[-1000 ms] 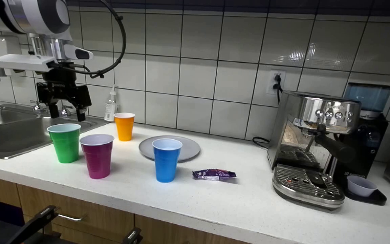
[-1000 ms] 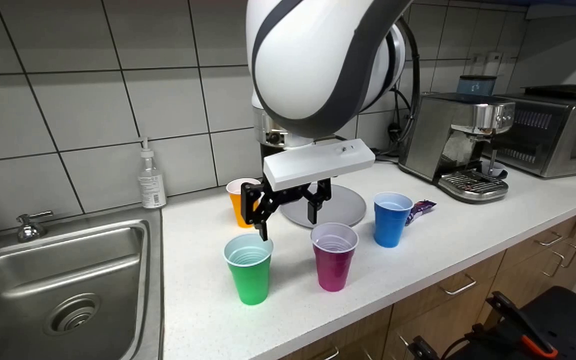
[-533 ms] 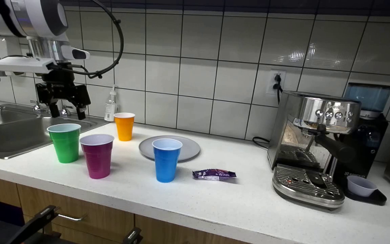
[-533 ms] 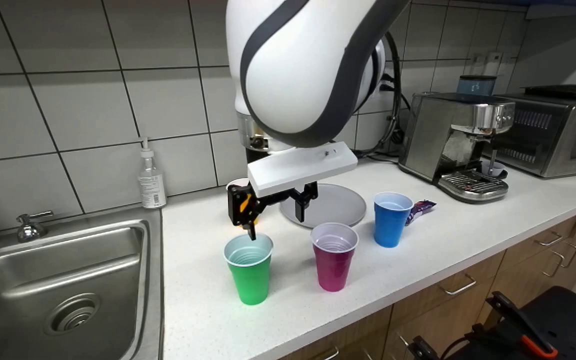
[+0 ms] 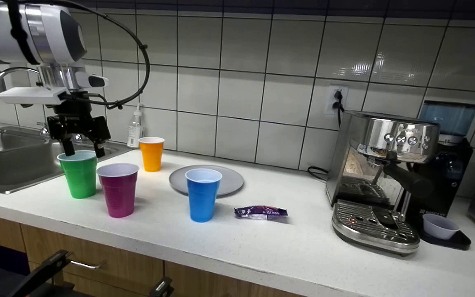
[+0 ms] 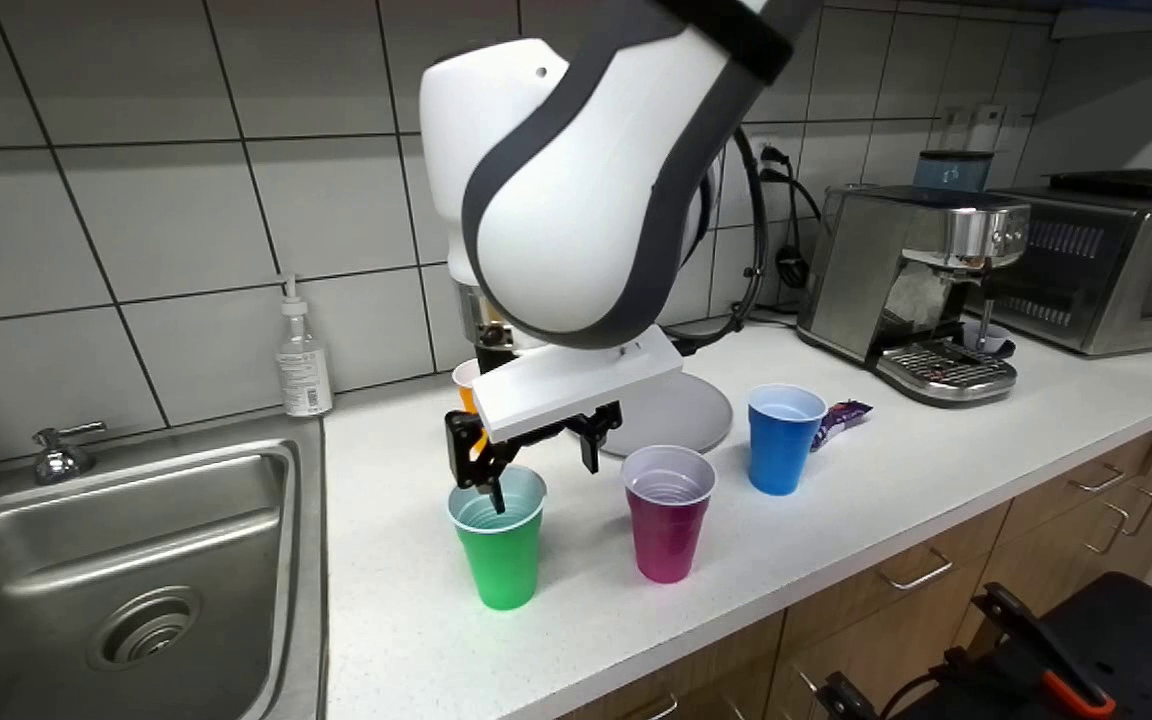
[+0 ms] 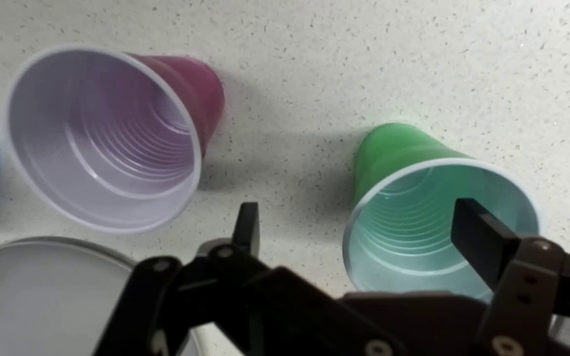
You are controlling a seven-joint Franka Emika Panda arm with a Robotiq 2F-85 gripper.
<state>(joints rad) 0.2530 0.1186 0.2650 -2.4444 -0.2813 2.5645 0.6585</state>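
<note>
White wall tiles [image 5: 241,95] rise behind a pale speckled counter [image 5: 283,243], where a steel sink [image 6: 306,560] sits well apart from a coffee machine [image 6: 866,275]. With its fingers spread wide, the gripper [image 6: 544,488] hangs at the upright green cup [image 6: 502,562], which stands on the counter near the sink; one fingertip lies over the cup's open mouth, though I cannot tell whether it dips below the rim, and the other is over the gap toward the purple cup [image 6: 668,532]. Nearby are an orange cup [image 5: 152,157], a gray plate [image 5: 231,181] and a blue cup [image 5: 201,202] with a purple wrapper [image 5: 261,212] near it.
</note>
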